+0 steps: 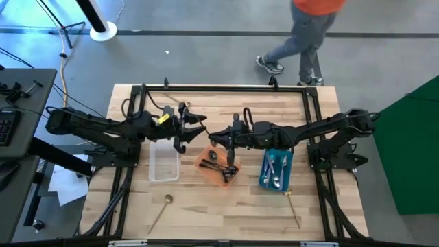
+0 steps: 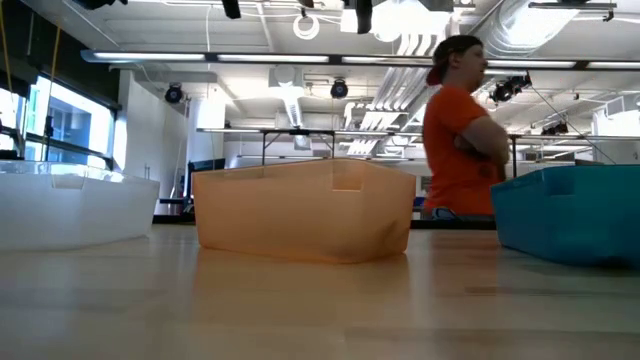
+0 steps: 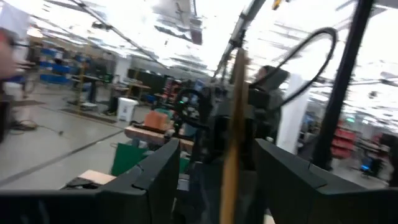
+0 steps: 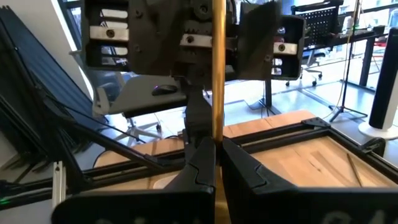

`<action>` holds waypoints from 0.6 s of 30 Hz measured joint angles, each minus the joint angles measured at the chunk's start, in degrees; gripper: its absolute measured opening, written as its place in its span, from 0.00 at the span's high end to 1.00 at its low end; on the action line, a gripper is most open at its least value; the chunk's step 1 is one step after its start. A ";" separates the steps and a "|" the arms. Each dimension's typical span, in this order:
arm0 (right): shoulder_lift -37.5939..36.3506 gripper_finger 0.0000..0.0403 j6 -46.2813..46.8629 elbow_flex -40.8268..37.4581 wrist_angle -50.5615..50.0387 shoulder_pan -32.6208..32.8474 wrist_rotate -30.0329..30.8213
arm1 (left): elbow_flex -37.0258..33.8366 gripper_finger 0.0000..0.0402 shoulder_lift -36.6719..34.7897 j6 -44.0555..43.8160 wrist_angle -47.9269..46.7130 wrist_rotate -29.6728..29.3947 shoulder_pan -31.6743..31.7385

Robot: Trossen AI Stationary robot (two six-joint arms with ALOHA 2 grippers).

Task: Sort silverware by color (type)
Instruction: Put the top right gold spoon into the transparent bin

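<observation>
While both arms meet mid-frame above the wooden table (image 1: pixel 206 226), the right gripper (image 4: pixel 216 146) is clamped on a gold spoon (image 4: pixel 217 74), and the left gripper (image 3: pixel 217 149) has its fingers spread either side of the same handle, not pinching it. The risk, as I read it: if the right lets go before the left closes, that spoon drops, maybe among the dark spoons (image 1: pixel 223 168). Count three trays, clear tray (image 1: pixel 163 171), orange tray (image 1: pixel 202 161) and blue tray (image 1: pixel 289 161); roughly four silver spoons (image 1: pixel 276 171) in the blue; and two loose gold spoons (image 1: pixel 159 209) low in frame.
</observation>
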 joint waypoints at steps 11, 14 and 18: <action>0.00 1.00 -0.02 0.00 -0.50 0.02 0.02 | 0.00 0.58 -0.02 -0.36 -1.83 1.45 0.00; 0.00 1.00 -0.02 0.00 -0.50 0.00 0.04 | 0.00 0.65 -0.02 0.13 -1.83 0.70 0.00; 0.00 1.00 0.00 0.00 -0.57 0.02 0.15 | 0.00 0.81 -0.02 0.18 -3.08 0.43 0.04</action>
